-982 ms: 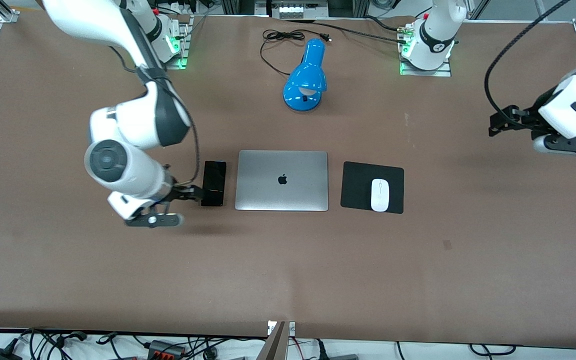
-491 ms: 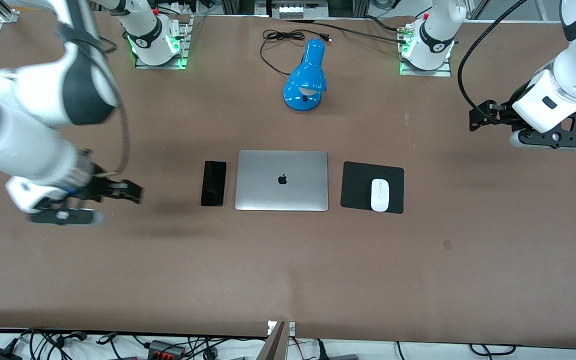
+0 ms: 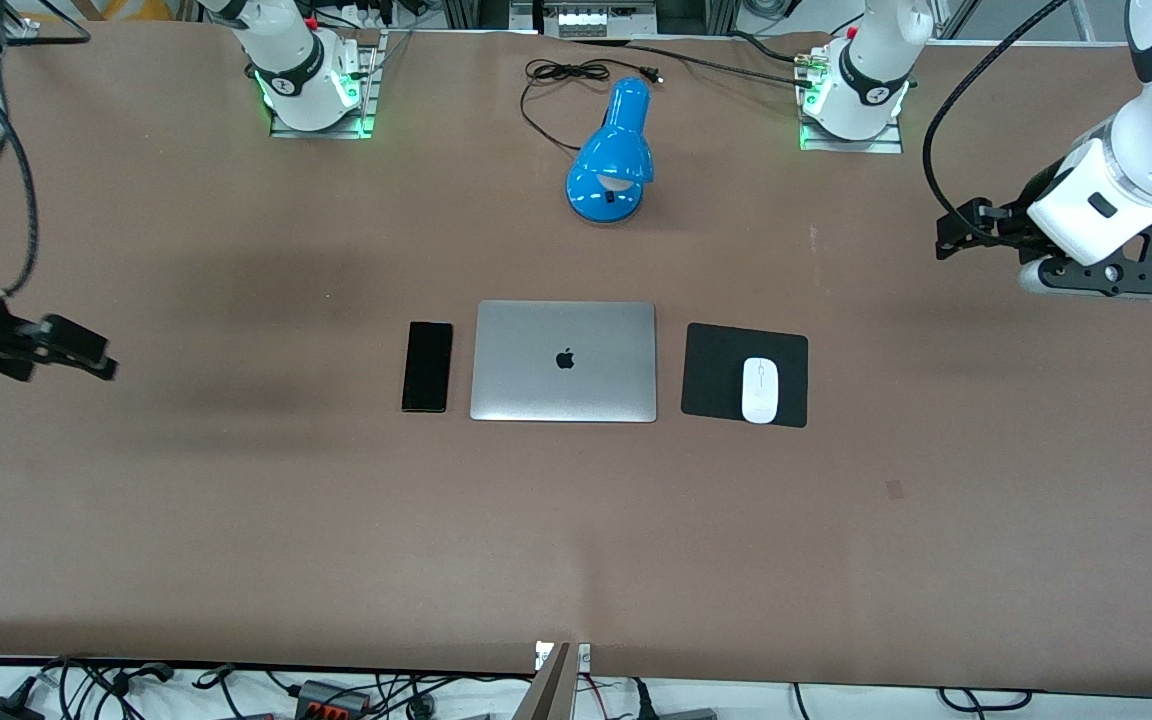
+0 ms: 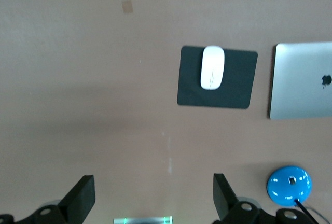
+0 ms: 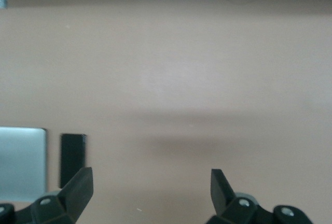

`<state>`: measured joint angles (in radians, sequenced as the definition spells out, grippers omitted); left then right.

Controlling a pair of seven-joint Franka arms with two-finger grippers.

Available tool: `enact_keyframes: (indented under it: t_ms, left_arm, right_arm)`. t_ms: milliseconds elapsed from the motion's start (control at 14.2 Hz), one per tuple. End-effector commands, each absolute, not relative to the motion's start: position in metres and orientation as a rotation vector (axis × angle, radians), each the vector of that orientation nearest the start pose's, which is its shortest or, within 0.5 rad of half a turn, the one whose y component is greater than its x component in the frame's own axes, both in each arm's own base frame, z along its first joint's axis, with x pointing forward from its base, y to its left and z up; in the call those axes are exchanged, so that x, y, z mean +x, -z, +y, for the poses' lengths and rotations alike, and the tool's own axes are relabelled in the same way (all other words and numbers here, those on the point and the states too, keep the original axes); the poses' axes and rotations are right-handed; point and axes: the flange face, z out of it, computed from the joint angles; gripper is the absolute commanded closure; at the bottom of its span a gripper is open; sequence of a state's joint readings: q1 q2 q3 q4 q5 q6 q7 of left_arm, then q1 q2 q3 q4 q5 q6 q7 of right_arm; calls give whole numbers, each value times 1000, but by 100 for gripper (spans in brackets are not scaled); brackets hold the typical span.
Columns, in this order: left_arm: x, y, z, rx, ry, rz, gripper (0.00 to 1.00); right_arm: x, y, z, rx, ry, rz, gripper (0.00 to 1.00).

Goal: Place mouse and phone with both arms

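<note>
Pincers both spread wide and empty: right gripper (image 3: 76, 352) at mid-height on the frame's edge, over bare table (image 3: 236, 520) toward the right arm's end; left gripper (image 3: 958, 236) in the upper part of the frame, over the left arm's end. Lying flat mid-frame: phone (image 3: 427, 366) just beside the laptop (image 3: 564, 385), mouse (image 3: 759, 389) on the mouse pad (image 3: 714, 375). Looks like the closing step, with both things set down and well apart from either gripper. Next, probably: parking the arms without disturbing either thing
</note>
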<state>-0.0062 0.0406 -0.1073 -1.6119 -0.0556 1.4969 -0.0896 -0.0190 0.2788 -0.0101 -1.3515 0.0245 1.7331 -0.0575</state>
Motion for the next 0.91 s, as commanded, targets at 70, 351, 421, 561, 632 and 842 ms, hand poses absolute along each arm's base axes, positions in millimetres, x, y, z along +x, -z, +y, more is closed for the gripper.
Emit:
enact_keyframes:
  t_ms: [70, 351, 421, 561, 632, 842]
  left_arm:
    - [526, -592, -60, -3173, -352, -5, 0]
    - [533, -617, -70, -3198, -209, -82, 0]
    - [532, -632, -72, -3203, -144, -94, 0]
    - [533, -648, -82, -3186, -74, -61, 0]
    - [535, -646, -83, -3187, -74, -59, 0]
    - [547, -632, -67, -3187, -113, -113, 0]
  right_arm:
    - [631, -595, -17, -3159, 108, -94, 0]
    - [605, -594, -14, -3182, 128, -112, 0]
    - [592, -593, -14, -3182, 133, -113, 0]
    - [568, -595, -14, -3182, 116, -109, 0]
    - [558, -596, -14, -3182, 97, -120, 0]
    - [542, -595, -14, -3177, 36, -116, 0]
